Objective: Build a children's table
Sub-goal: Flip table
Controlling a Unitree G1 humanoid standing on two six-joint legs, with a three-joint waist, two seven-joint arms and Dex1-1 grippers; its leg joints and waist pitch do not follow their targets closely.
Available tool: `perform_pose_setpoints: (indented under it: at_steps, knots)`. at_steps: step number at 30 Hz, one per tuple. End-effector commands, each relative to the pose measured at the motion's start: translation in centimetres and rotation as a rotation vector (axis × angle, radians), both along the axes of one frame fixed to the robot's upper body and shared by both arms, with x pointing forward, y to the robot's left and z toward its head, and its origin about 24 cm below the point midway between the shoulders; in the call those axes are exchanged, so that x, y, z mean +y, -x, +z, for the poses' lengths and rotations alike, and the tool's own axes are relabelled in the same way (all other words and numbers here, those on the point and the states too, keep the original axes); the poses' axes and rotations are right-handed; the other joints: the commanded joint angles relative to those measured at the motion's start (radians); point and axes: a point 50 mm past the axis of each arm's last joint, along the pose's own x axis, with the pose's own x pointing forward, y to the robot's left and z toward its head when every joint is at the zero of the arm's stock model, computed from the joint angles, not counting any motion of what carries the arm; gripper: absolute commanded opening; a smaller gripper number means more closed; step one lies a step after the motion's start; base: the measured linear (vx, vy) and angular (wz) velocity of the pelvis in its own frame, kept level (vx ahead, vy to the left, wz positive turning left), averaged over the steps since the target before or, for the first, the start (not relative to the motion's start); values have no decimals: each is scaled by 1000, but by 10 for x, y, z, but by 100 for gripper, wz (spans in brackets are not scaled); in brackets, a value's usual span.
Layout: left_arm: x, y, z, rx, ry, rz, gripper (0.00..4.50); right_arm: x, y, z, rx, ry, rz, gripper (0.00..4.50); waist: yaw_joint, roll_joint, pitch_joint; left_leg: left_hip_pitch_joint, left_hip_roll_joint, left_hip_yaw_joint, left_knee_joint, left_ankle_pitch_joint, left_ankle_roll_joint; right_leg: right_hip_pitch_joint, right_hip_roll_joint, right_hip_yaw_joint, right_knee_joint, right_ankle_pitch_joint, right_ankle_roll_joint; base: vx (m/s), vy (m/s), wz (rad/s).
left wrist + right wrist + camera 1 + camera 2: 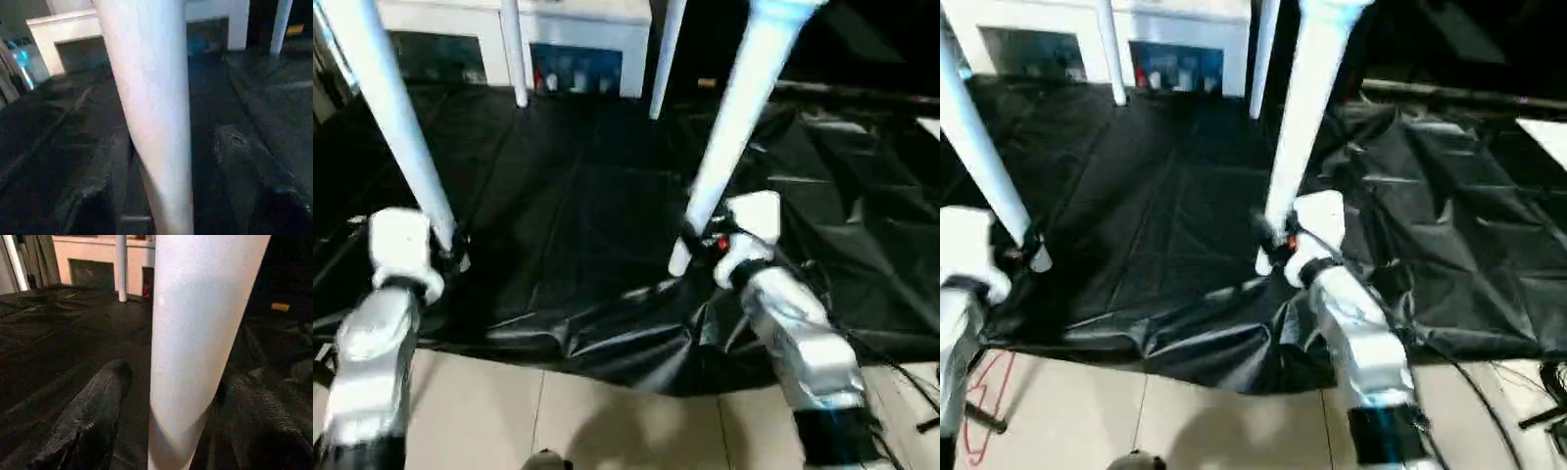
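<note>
The children's table stands on its white tube legs on a black sheet (578, 225); its tabletop is out of view above. My left gripper (450, 250) sits at the foot of the near left leg (401, 127). In the left wrist view that leg (156, 112) rises between the fingers (244, 161) with a gap on each side. My right gripper (695, 245) is at the foot of the near right leg (734, 127). The right wrist view has the leg (200, 342) between the spread fingers (98, 416). Both grippers are open around their legs.
Two far legs (514, 54) (666, 59) stand at the back of the sheet. Behind them is a white cabinet (578, 39) with glass doors. Pale floor tiles (607, 421) lie in front of the sheet's crumpled near edge. Cables run past my right forearm (803, 352).
</note>
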Motion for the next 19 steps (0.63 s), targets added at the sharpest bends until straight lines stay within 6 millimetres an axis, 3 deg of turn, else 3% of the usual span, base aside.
perform_pose_setpoints:
  at_steps: [1, 3, 5, 11, 12, 13, 16, 19]
  knots:
    - [-11, 15, 6, -39, 55, -44, 332, -9, 12, 2, 12, -18, -23, 335, -2, 23, -50, 35, 69, -30, -76, -239, -29, 29, -86, 55, -63, 84, -133, 0, 0, 0]
    - [-18, 26, 5, -44, 93, -72, 361, -14, 19, 2, 12, -28, -31, 362, -3, 23, -50, 41, 71, -29, -77, -272, -36, 27, -84, 55, -68, 36, -129, 0, 0, 0]
    - [-28, 36, -1, -18, 142, -94, 370, -21, 28, -2, 30, -28, -53, 368, -5, 21, -43, 40, 68, -27, -82, -320, -44, 21, -79, 57, -79, -45, -115, 0, 0, 0]
    - [-57, 52, -17, 54, 207, -127, 388, -35, 52, -17, 116, -8, -61, 370, -7, 16, -21, 49, 66, -33, -88, -491, -78, 2, -87, 64, -122, -404, -26, 0, 0, 0]
    - [-59, 57, -19, 78, 205, -104, 388, -36, 61, -22, 148, -3, -56, 370, -11, 13, -13, 56, 60, -37, -85, -546, -86, -4, -89, 63, -134, -521, -7, 0, 0, 0]
    - [-59, 58, -20, 78, 205, -103, 388, -36, 61, -22, 149, -3, -56, 370, -12, 11, -14, 55, 61, -42, -83, -553, -86, -1, -96, 63, -141, -576, 6, 0, 0, 0]
    - [-59, 66, -21, 84, 182, -88, 388, -36, 72, -32, 191, -26, -47, 370, -22, 8, -16, 45, 58, -48, -85, -532, -80, 3, -95, 59, -141, -578, 13, 0, 0, 0]
    - [-57, 69, -19, 92, 150, -80, 388, -35, 75, -34, 193, -31, -37, 370, -30, 11, -16, 43, 58, -53, -87, -547, -81, 2, -91, 56, -139, -555, 8, 0, 0, 0]
